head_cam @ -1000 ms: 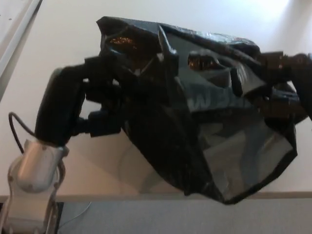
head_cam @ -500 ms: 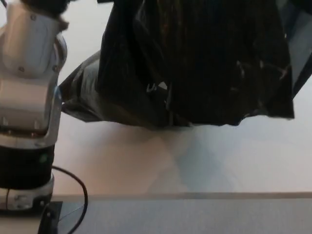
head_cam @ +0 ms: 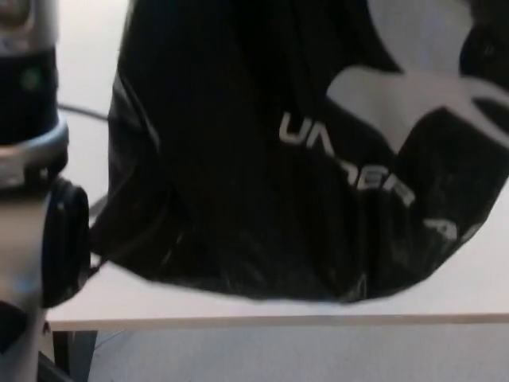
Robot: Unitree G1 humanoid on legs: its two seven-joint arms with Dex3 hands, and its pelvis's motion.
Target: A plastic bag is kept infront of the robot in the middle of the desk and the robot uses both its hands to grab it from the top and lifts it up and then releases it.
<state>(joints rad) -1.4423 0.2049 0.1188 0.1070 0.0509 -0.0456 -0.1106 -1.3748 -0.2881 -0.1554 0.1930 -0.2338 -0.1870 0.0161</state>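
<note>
The black plastic bag hangs close in front of the camera and fills most of the head view. White lettering and a white logo run across its side. Its crumpled lower edge lies over the front strip of the white desk; I cannot tell whether it touches. My left forearm, silver and black, rises along the left edge and leaves the picture at the top. Neither hand shows: both are above the frame or behind the bag, as is the bag's top.
A thin black cable runs from my left arm toward the bag. The desk's front edge crosses the bottom of the picture, with grey floor below it. The bag hides the desk behind it.
The bag has come up from the desk toward the camera and now fills the view. My left arm has risen with it, and both hands have left the picture.
</note>
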